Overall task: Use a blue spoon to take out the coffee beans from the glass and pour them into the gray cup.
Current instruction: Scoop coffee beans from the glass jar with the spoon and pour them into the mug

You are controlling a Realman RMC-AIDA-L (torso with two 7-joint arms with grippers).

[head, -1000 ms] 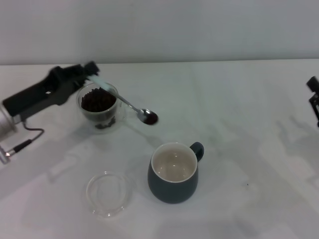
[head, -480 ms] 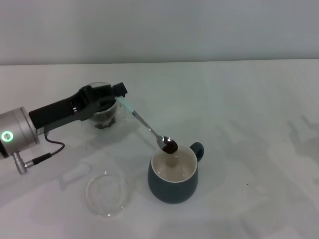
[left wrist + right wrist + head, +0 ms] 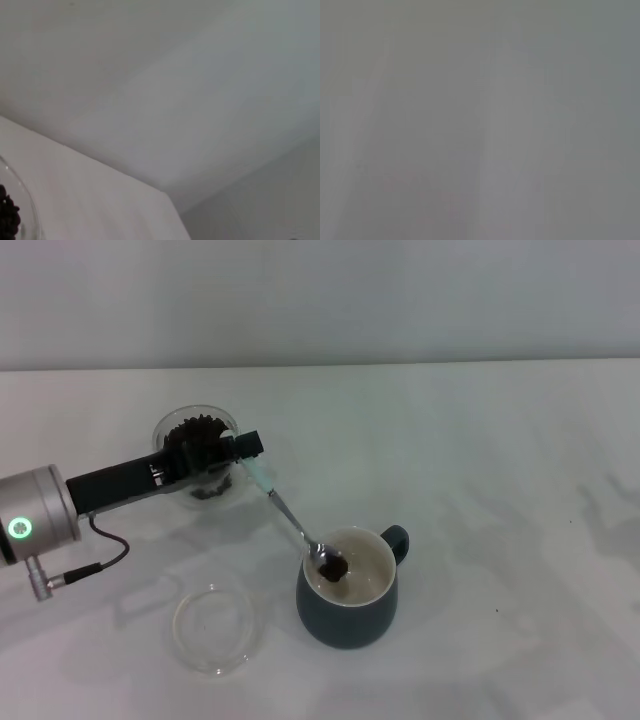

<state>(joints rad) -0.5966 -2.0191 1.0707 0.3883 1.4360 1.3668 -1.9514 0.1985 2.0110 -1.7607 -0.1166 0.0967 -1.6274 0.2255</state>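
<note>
My left gripper (image 3: 243, 447) is shut on the pale handle of the blue spoon (image 3: 285, 512), in front of the glass (image 3: 196, 456). The spoon slants down to the right, and its metal bowl sits inside the gray cup (image 3: 348, 586), holding dark coffee beans (image 3: 331, 566). More coffee beans (image 3: 196, 433) fill the glass, whose rim (image 3: 20, 200) also shows in the left wrist view. The right gripper is out of view.
A flat clear round dish (image 3: 213, 628) lies near the table's front, left of the gray cup. The cup's loop handle (image 3: 397, 539) points to the back right. The white table (image 3: 500, 490) spreads wide to the right.
The left arm carried the loaded spoon from beside the glass to the gray cup and lowered its bowl inside. The right gripper, seen at the right edge one second ago, has left the view.
</note>
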